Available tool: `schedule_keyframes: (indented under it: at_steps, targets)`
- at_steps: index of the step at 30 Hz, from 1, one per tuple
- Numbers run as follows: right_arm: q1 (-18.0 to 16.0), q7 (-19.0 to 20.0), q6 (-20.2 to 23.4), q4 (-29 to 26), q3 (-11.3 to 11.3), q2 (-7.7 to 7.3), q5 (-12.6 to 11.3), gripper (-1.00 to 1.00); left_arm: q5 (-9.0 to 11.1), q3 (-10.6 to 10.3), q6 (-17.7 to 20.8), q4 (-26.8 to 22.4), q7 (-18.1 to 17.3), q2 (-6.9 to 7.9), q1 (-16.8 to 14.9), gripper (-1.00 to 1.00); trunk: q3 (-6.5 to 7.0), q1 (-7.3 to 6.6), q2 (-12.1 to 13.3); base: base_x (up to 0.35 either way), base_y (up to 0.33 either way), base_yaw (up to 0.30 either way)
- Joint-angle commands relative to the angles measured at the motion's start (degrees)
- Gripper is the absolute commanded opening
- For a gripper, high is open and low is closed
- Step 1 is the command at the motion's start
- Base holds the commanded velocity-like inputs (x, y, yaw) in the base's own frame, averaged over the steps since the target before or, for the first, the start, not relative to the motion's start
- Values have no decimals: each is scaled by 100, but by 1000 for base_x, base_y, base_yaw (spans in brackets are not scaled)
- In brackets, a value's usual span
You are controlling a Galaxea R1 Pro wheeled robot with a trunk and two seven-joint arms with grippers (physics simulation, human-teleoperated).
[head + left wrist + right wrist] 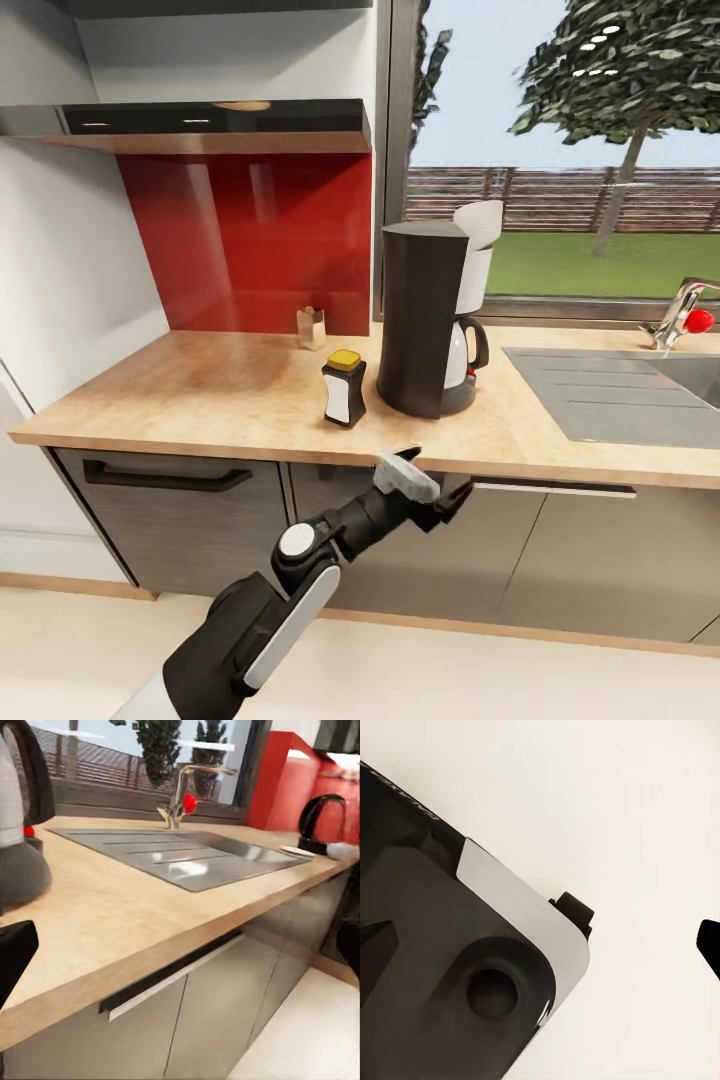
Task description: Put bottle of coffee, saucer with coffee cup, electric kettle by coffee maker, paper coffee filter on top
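The left claw (428,478) hangs just below the front edge of the tabletop (200,390), its fingers spread and holding nothing. Above and beyond it stands the coffee maker (425,320), a tall matte dark-grey column with a white housing and pale carafe; a white paper coffee filter (482,222) sits on its top. Up and slightly to the claw's left, just beside the maker, stands the bottle of coffee (344,388), small, dark, white-labelled, yellow-capped. That step looks done. The left wrist view shows the electric kettle (319,821), black loop handle and base, far along the wood-grain tabletop past the steel sink (187,859); fetching it likely comes next. The right claw's state I cannot tell.
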Motion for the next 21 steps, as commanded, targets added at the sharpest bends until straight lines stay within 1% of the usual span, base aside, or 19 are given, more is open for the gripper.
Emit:
schedule_keyframes:
  at_steps: [1, 4, 5, 6, 9, 10, 11, 12, 13, 14, 16, 17, 18, 19, 20, 21]
  targets:
    - [-4, 29, -19, 8, 43, 0, -61, 100, 83, 4, 45, 17, -208, 7, -3, 100, -6, 0, -3, 0, 0, 0]
    - [-4, 29, -19, 8, 44, 0, -60, 100, 126, 1, 50, 120, -837, 80, -3, 100, -6, 0, -3, 0, 0, 0]
    - [-6, 29, -19, 8, 45, 0, -60, 100, 142, -2, 52, 238, -1302, 160, -3, 100, -6, 0, -3, 0, 0, 0]
    - [-6, 29, -19, 8, 43, 0, -60, 100, 161, -4, 47, 542, -1851, 283, -3, 100, -6, 0, -3, 0, 0, 0]
    - [-5, 29, -19, 8, 40, -2, -64, 100, 213, -2, 33, 1109, -2532, 479, -4, 100, -6, 0, -3, 0, 0, 0]
    - [-5, 29, -19, 8, 39, -1, -62, 100, 293, -5, 25, 1482, -2862, 618, -3, 100, -6, 0, -3, 0, 0, 0]
    - [-6, 29, -23, 8, 37, -1, -61, 100, 510, -26, -97, 2258, -3442, 847, 6, 100, -6, 0, -3, 0, 0, 0]
    - [-5, 29, -24, 8, 37, -1, -61, 100, 548, -27, -183, 2473, -3596, 885, 28, 100, -6, 0, -3, 0, 0, 0]
    - [-7, 29, -25, 8, 37, -4, -61, 100, 605, -29, -427, 2945, -3923, 954, 120, 100, -6, 0, -3, 0, 0, 0]
    - [-8, 29, -26, 8, 37, -3, -61, 100, 626, -30, -581, 3213, -4102, 981, 174, 100, -6, 0, -3, 0, 0, 0]
    - [-6, 29, -27, 8, 36, -7, -65, 100, 678, -32, -1207, 4429, -4784, 1045, 319, 100, -6, 0, -3, 0, 0, 0]
    - [-7, 29, -28, 8, 36, -11, -66, 100, 692, -21, -1438, 5105, -5066, 1058, 355, 100, -6, 0, -3, 0, 0, 0]
    - [-8, 29, -28, 8, 36, -12, -67, 100, 698, -13, -1522, 5436, -5182, 1063, 370, 100, -6, 0, -3, 0, 0, 0]
    - [-7, 29, -28, 8, 33, -14, -68, 100, 710, 33, -1649, 6086, -5359, 1070, 391, 100, -6, 0, -3, 0, 0, 0]
    - [-6, 29, -28, 8, 31, -19, -70, 100, 718, 137, -1733, 6697, -5474, 1075, 406, 100, -6, 0, -3, 0, 0, 0]
    - [-7, 29, -28, 8, 30, -25, -73, 100, 724, 319, -1807, 7242, -5549, 1078, 419, 100, -6, 0, -3, 0, 0, 0]
